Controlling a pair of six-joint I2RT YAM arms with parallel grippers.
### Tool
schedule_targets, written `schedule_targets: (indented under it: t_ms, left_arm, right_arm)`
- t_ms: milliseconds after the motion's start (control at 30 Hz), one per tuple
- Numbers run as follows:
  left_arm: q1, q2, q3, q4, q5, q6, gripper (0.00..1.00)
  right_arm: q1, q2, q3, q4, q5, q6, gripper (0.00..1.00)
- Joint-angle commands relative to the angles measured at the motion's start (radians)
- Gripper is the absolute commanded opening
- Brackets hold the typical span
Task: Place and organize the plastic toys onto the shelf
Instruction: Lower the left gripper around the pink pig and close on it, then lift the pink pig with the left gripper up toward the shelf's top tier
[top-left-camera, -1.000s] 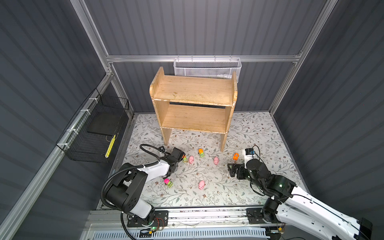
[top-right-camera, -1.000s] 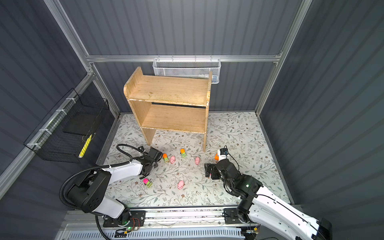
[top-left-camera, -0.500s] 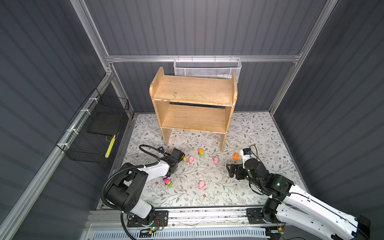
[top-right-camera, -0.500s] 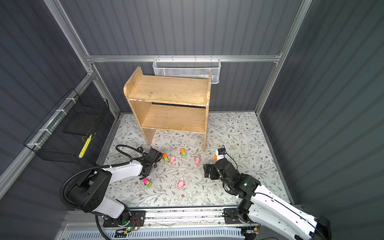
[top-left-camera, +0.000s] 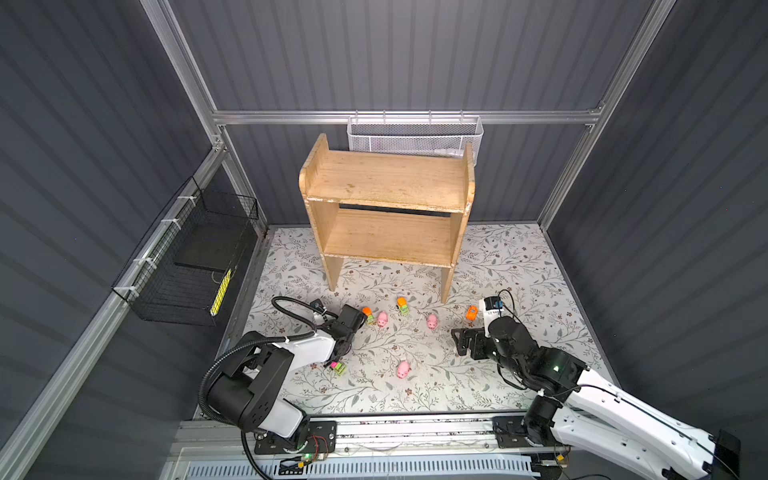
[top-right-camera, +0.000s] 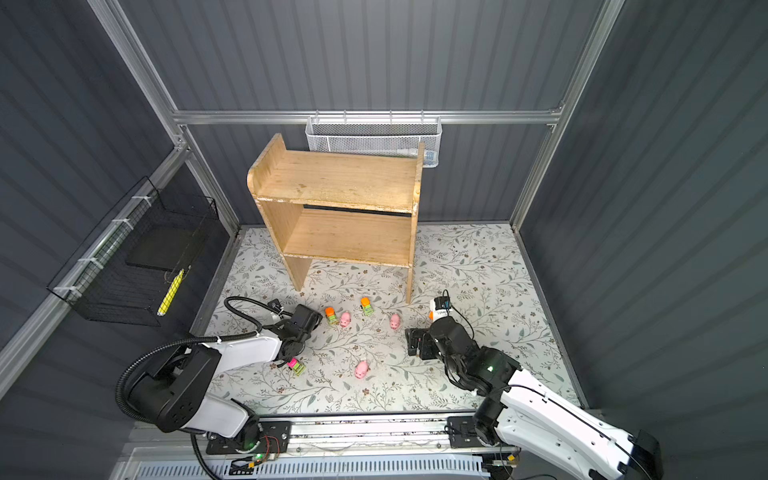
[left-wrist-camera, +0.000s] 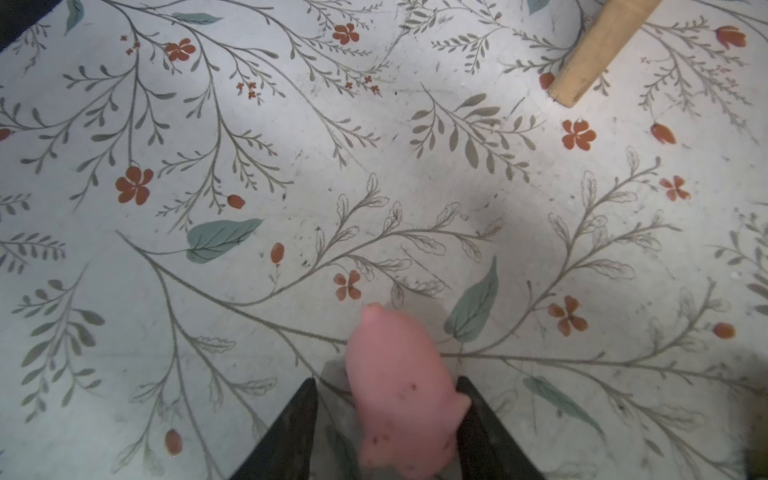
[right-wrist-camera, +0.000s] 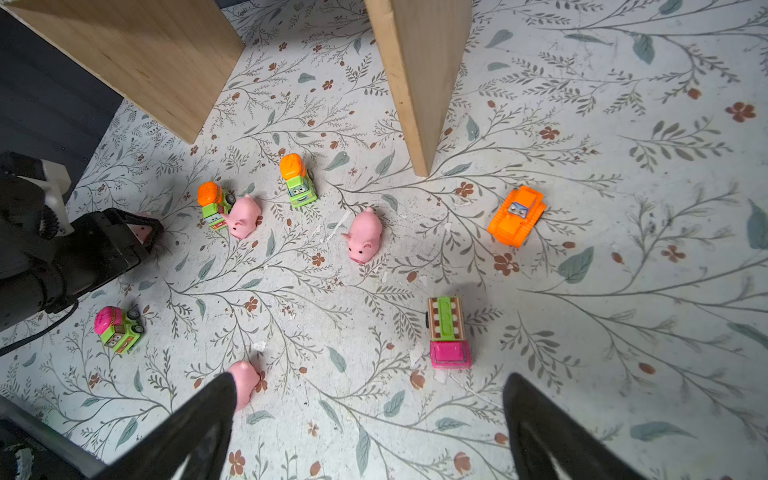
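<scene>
The floral mat (top-left-camera: 519, 266) carries everything, and the wooden shelf (top-left-camera: 386, 187) stands on it well beyond both sets of fingers. The right gripper (right-wrist-camera: 368, 376) hangs low with its fingers spread wide, holding nothing. The left gripper (left-wrist-camera: 386, 379) has its fingers set narrow around a pig (left-wrist-camera: 399, 395). One finger (left-wrist-camera: 482, 424) touches the pig's flank, while a sliver of gap seems to show at the other, so I cannot tell whether the pig is truly clamped. Just ahead of the right fingers, nearer one of them, lies a pink-cab truck (right-wrist-camera: 446, 328). An orange bulldozer (right-wrist-camera: 517, 216) sits farther ahead. A second pig (right-wrist-camera: 245, 384) peeps from behind the other right finger.
</scene>
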Motion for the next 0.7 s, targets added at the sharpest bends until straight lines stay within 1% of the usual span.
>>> schedule_targets:
  t_ms: [0, 100, 200, 233, 333, 367, 533, 667]
  left_arm:
    - [0.006, 0.019, 0.002, -0.01, -0.026, 0.001, 0.54]
    - [0.006, 0.025, 0.01, -0.008, -0.029, 0.008, 0.53]
    - [0.006, 0.036, 0.018, -0.007, -0.028, 0.019, 0.49]
    - [0.006, 0.043, 0.024, -0.009, -0.028, 0.02, 0.46]
    - [0.006, 0.049, 0.029, -0.011, -0.028, 0.023, 0.32]
    - [0.007, 0.05, 0.03, -0.014, -0.027, 0.024, 0.31]
    - [0.006, 0.045, 0.054, -0.057, -0.025, 0.037, 0.28]
    - [0.007, 0.027, 0.078, -0.11, -0.003, 0.06, 0.28]
  right_arm:
    - [0.005, -0.002, 0.002, -0.003, 0.0, -0.006, 0.99]
    - [0.005, -0.002, 0.004, -0.01, 0.004, -0.006, 0.99]
    - [0.005, -0.001, 0.004, -0.011, 0.001, -0.005, 0.99]
    - [0.004, 0.001, 0.009, -0.011, -0.004, -0.004, 0.99]
    - [0.005, 0.013, 0.022, -0.013, -0.02, -0.008, 0.99]
    - [0.005, 0.019, 0.029, -0.014, -0.024, -0.01, 0.99]
    - [0.005, 0.037, 0.043, -0.017, -0.029, -0.016, 0.99]
    - [0.005, 0.032, 0.041, -0.012, -0.033, -0.01, 0.99]
